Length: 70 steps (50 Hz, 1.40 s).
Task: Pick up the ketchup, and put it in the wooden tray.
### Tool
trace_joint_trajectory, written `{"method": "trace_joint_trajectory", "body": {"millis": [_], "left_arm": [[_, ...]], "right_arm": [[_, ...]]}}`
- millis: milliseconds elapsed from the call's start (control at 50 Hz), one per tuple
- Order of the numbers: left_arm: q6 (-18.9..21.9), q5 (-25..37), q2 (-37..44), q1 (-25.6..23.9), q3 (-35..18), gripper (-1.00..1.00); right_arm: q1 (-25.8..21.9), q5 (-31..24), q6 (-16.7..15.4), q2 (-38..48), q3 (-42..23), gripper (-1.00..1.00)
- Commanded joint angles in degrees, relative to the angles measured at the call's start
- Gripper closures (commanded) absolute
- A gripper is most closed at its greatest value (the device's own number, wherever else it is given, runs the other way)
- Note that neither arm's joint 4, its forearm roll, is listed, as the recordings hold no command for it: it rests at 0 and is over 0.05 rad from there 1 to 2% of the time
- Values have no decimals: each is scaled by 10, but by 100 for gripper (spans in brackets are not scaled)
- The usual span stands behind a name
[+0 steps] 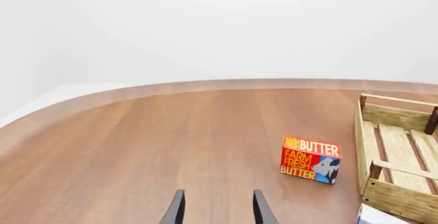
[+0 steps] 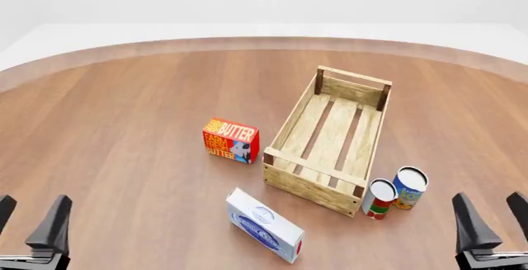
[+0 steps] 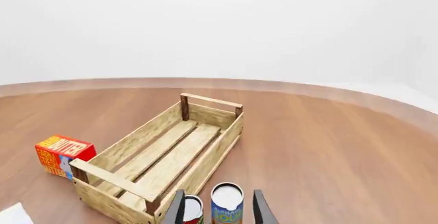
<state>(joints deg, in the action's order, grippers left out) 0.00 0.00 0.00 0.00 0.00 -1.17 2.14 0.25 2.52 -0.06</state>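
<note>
i see the ketchup, the red can; wooden tray (image 2: pixel 330 143) sits mid-surface, empty; two cans (image 2: pixel 396 193) stand by its near right corner; left fingers (image 2: pixel 31 220) and right fingers (image 2: pixel 490 217) spread, holding nothing; best reach for the red can.

Left gripper (image 2: pixel 31 220) low at the near left corner of the front view, fingers (image 2: pixel 54 220) spread apart and pointing forward, holding nothing. Right gripper (image 2: pixel 493 217) low at the near right corner, fingers (image 2: pixel 468 220) also parted, nothing between them. Both held above the table.
</note>
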Motion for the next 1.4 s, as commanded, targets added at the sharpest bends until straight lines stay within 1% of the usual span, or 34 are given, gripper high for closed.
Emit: {"method": "trace_joint_trajectory", "body": {"millis": [20, 60, 140, 180, 200, 220, 260, 320, 340, 400, 460, 520, 560, 580, 620, 680, 800, 880, 1040, 1100, 1120, 1160, 1260, 1280, 1340, 1380, 1400], "left_arm": [[0, 0, 0, 0, 0, -100], [0, 0, 0, 0, 0, -100], [0, 0, 0, 0, 0, -100], [0, 0, 0, 0, 0, -100], [0, 0, 0, 0, 0, -100], [0, 0, 0, 0, 0, -100], [0, 0, 0, 0, 0, -100], [0, 0, 0, 0, 0, -100], [0, 0, 0, 0, 0, -100], [0, 0, 0, 0, 0, -100], [0, 0, 0, 0, 0, -100], [0, 0, 0, 0, 0, -100], [0, 0, 0, 0, 0, -100], [0, 0, 0, 0, 0, -100], [0, 0, 0, 0, 0, -100], [0, 0, 0, 0, 0, -100], [0, 0, 0, 0, 0, -100], [0, 0, 0, 0, 0, -100], [0, 0, 0, 0, 0, -100], [0, 0, 0, 0, 0, -100], [0, 0, 0, 0, 0, -100], [0, 0, 0, 0, 0, -100], [0, 0, 0, 0, 0, -100], [0, 0, 0, 0, 0, -100], [0, 0, 0, 0, 0, -100], [0, 0, 0, 0, 0, -100], [0, 0, 0, 0, 0, -100]], "right_arm": [[-94, 195, 6, 292, 0, -100], [-95, 186, 9, 283, 0, -100], [-90, 199, 23, 296, 0, -100], [-101, 238, 36, 348, 0, -100], [-103, 264, 37, 378, 0, -100], [-105, 275, 40, 391, 0, -100], [-114, 304, 58, 422, 1, -100], [-112, 319, 59, 436, 1, -100], [-111, 347, 60, 473, 1, -100], [-110, 369, 69, 493, 1, -100], [-117, 389, 63, 523, 1, -100], [-130, 427, 41, 587, 0, -100], [-131, 429, 36, 593, 0, -100], [-133, 423, 39, 585, 0, -100], [-133, 390, 41, 549, 0, -100], [-133, 400, 41, 559, 0, -100], [-156, 404, 33, 572, 0, -100], [-180, 404, 22, 577, 0, -100], [-219, 413, 9, 590, 1, -100], [-239, 423, 5, 604, 0, -100], [-239, 424, 5, 604, 0, -100], [-265, 450, 2, 638, 0, -100], [-285, 449, 4, 639, -1, -100], [-300, 450, 9, 639, -2, -100], [-321, 459, 10, 653, -4, -100], [-343, 446, 19, 642, -11, -100], [-343, 445, 19, 642, -11, -100]]}}
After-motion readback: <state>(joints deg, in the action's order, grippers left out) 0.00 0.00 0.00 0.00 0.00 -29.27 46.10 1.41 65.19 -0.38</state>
